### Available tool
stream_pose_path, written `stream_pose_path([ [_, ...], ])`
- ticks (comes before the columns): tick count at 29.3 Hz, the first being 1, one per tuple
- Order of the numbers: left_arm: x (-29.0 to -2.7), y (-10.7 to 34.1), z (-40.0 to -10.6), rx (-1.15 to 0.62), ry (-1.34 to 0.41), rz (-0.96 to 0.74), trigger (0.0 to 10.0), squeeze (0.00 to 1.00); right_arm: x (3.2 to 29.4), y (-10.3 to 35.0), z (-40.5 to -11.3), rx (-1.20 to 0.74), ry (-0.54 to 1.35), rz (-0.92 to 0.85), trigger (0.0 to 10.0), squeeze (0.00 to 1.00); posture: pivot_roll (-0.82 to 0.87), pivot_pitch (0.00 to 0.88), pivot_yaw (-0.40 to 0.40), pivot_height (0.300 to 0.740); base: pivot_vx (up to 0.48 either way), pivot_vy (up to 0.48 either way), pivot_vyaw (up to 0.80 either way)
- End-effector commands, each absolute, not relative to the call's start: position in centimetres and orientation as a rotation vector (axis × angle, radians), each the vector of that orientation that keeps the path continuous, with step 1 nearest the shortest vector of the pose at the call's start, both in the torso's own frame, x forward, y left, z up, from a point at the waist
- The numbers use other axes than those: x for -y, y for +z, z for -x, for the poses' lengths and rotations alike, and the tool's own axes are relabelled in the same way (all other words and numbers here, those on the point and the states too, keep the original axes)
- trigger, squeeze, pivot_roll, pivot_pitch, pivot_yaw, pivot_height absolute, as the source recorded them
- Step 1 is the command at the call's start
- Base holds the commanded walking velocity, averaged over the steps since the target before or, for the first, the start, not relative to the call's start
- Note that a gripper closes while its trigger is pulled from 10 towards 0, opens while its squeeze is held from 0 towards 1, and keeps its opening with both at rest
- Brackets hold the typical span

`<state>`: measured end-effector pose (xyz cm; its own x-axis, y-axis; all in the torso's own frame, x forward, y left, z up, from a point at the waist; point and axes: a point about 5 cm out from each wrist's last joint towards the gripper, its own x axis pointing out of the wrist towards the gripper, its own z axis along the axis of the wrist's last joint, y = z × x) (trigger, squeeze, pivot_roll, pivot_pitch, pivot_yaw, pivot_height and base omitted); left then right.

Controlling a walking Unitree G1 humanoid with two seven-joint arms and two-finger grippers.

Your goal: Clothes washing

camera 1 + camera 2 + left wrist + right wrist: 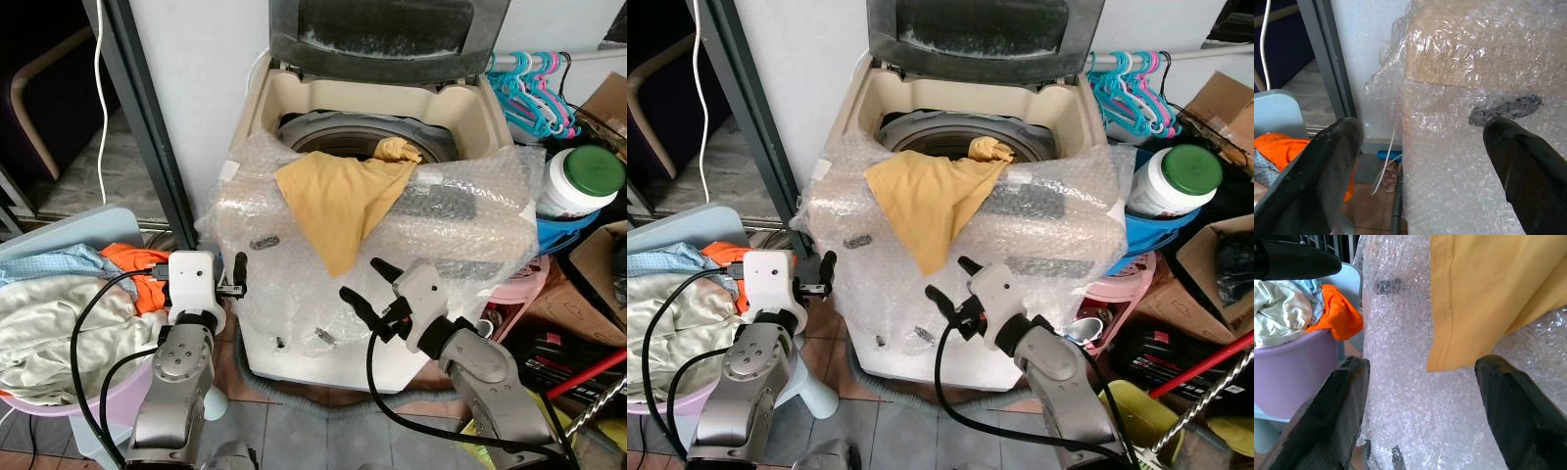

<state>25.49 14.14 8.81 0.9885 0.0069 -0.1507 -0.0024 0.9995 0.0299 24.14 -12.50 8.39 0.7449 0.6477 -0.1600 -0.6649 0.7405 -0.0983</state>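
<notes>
Yellow shirt half in, half out of the washer

The yellow shirt [343, 201] hangs limp over the bubble-wrapped rim of the washer [470, 117]; light, soft cloth, best pinched at its dangling tip. The right hand [364, 279] waits just below with fingers apart; the left hand [238, 277] is spread too, beside the laundry basket [69, 401].

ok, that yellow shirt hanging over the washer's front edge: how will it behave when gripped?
Likely floppy: the yellow shirt drapes in folds over the washer's bubble-wrapped rim. Probably light, thin fabric. It may slide off the slick wrap when tugged. The right gripper is open just below its hem.
</notes>
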Motion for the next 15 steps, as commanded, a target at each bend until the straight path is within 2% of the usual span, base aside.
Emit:
stream_pose_path([
  [1,-14.2,8.7,-25.5,-0.158,0.004,-0.034,10.0,0.0,12.9,7.9,-24.5,-0.148,0.667,0.154,10.0,1.0,0.0,0.0,-0.021,0.74,0.0,0.0,0.0],
  [5,-14.8,8.5,-25.3,-0.164,0.035,-0.046,10.0,0.0,13.1,8.2,-25.3,-0.136,0.585,0.102,10.0,1.0,0.0,0.0,-0.021,0.74,0.0,0.0,0.0],
  [8,-14.9,8.6,-25.2,-0.166,0.049,-0.064,10.0,0.0,12.5,8.3,-25.4,-0.142,0.596,0.109,10.0,1.0,0.0,0.0,-0.017,0.74,0.0,0.0,0.0],
  [10,-14.7,8.5,-25.1,-0.169,0.036,-0.063,10.0,0.0,11.9,8.3,-25.4,-0.124,0.626,0.181,10.0,1.0,0.0,0.0,-0.016,0.74,0.0,0.0,0.66],
  [15,-14.8,8.5,-25.1,-0.176,0.04,-0.081,10.0,0.0,11.0,8.5,-25.7,-0.117,0.622,0.11,10.0,1.0,0.0,0.0,-0.012,0.74,0.0,0.0,0.8],
])
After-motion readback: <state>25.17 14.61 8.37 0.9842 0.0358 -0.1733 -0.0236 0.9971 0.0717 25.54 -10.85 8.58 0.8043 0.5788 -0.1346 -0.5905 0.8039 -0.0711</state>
